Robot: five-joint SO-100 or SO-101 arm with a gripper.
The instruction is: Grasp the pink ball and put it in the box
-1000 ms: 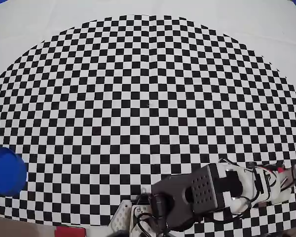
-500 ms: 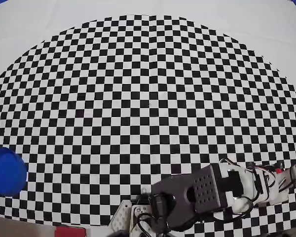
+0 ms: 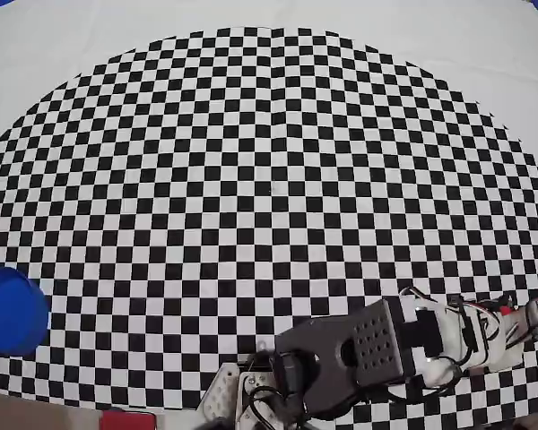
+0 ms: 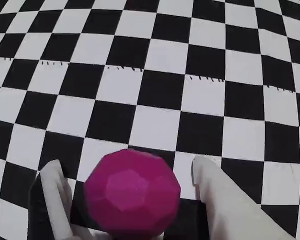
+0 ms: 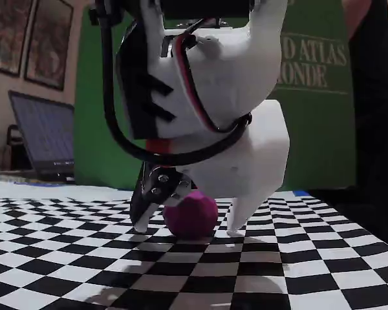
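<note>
The pink faceted ball (image 4: 132, 192) rests on the checkered mat between my two white fingers, near the bottom of the wrist view. My gripper (image 4: 126, 162) is open, with a gap on each side of the ball. In the fixed view the ball (image 5: 191, 215) sits on the mat and the gripper (image 5: 188, 229) straddles it, fingertips down at the mat. The blue round box (image 3: 13, 311) stands at the left edge of the overhead view, far from the arm (image 3: 377, 349), which hides the ball there.
The black-and-white checkered mat (image 3: 269, 161) covers most of the table. A small red object (image 3: 127, 419) lies at the bottom edge near the arm's base. A laptop (image 5: 42, 139) and a green atlas (image 5: 310, 97) stand behind the table.
</note>
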